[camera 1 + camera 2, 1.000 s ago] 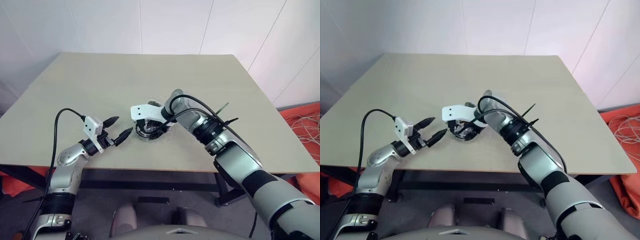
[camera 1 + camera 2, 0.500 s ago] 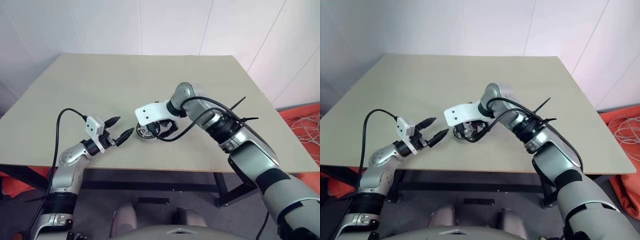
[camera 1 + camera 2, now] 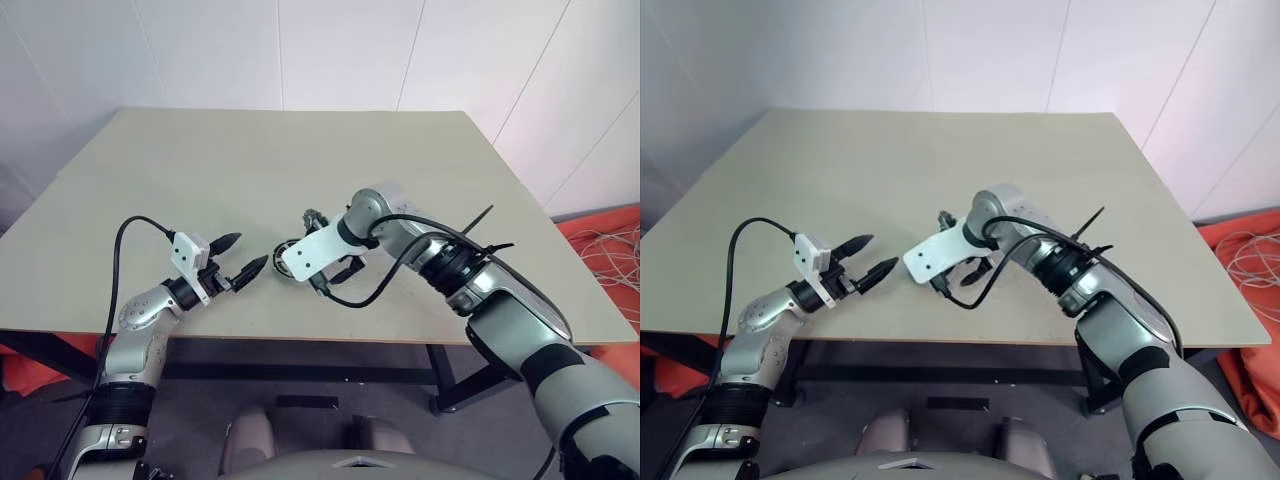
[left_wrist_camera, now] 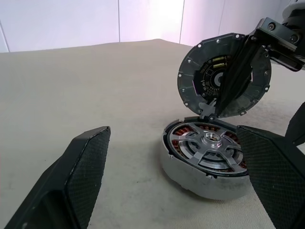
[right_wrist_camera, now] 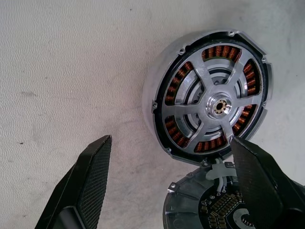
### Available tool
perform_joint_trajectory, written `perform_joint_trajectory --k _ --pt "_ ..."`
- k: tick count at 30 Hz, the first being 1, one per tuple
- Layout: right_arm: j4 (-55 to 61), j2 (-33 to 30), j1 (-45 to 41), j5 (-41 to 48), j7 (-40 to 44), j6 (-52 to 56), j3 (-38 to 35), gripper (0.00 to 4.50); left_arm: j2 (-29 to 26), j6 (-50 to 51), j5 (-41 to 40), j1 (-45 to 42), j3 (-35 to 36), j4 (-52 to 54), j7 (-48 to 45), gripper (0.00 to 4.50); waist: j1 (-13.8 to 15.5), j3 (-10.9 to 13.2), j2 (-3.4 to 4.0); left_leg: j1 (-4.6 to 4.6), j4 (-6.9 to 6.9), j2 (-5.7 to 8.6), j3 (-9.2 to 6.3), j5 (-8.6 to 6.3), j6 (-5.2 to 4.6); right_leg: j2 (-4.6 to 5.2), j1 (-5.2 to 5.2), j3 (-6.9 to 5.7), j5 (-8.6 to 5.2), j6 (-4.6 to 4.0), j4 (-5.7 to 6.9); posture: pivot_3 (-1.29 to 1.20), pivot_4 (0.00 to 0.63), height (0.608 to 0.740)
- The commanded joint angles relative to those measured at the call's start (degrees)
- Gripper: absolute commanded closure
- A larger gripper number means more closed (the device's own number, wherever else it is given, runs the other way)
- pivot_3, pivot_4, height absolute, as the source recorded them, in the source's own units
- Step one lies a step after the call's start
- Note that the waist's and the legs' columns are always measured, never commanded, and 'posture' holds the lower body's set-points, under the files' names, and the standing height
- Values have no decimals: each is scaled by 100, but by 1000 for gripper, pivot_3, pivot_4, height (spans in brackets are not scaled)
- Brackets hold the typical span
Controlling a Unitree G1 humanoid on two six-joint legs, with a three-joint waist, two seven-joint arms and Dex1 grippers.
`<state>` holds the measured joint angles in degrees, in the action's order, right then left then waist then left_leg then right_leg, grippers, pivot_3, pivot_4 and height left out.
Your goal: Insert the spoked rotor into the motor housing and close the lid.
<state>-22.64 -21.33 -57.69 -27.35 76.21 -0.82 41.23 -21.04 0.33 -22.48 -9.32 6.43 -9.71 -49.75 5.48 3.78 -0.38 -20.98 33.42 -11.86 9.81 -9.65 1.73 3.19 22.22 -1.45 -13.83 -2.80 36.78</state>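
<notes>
Copper windings ring your motor housing (image 4: 205,155) near the table's (image 3: 200,170) front edge, spoked rotor (image 5: 214,107) seated inside, lid (image 4: 224,76) hinged upright. Your left tool (image 3: 238,258) and right tool (image 5: 176,186) both stand wide, empty. No writing is legible.

A pale beige tabletop (image 3: 200,170) stands against a white wall. Near its front edge rests the motor housing (image 4: 205,160), a silver-rimmed cup showing copper windings, with the spoked rotor (image 5: 214,107) seated inside it. The lid (image 4: 224,76) stands raised on edge at the housing's rim, hinged open.
</notes>
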Motion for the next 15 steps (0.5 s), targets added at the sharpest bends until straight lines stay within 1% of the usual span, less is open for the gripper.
perform_joint_trajectory --k 1,3,7,15 --pt "-49 24 32 -40 -55 -216 19 47 -21 -121 -16 -120 25 85 -19 0 -1 0 0 0 0 0 0 0 0 0 0 0 0 0 0 0 0 740" --pt "-47 89 26 1 -144 -346 -30 47 -23 -121 -15 -119 23 88 -21 0 -1 0 0 0 0 0 0 0 0 0 0 0 0 0 0 0 0 740" --pt "137 185 -144 35 -251 -160 -230 47 -29 -116 -17 -116 25 95 -23 0 -16 0 0 0 -1 -1 0 0 0 -2 1 0 0 0 0 0 0 740" --pt "1446 -77 -186 427 529 583 -534 47 -33 -117 -21 -123 15 79 -52 0 7 0 0 -9 -1 0 -1 0 -1 -1 4 0 0 0 -1 0 0 740"
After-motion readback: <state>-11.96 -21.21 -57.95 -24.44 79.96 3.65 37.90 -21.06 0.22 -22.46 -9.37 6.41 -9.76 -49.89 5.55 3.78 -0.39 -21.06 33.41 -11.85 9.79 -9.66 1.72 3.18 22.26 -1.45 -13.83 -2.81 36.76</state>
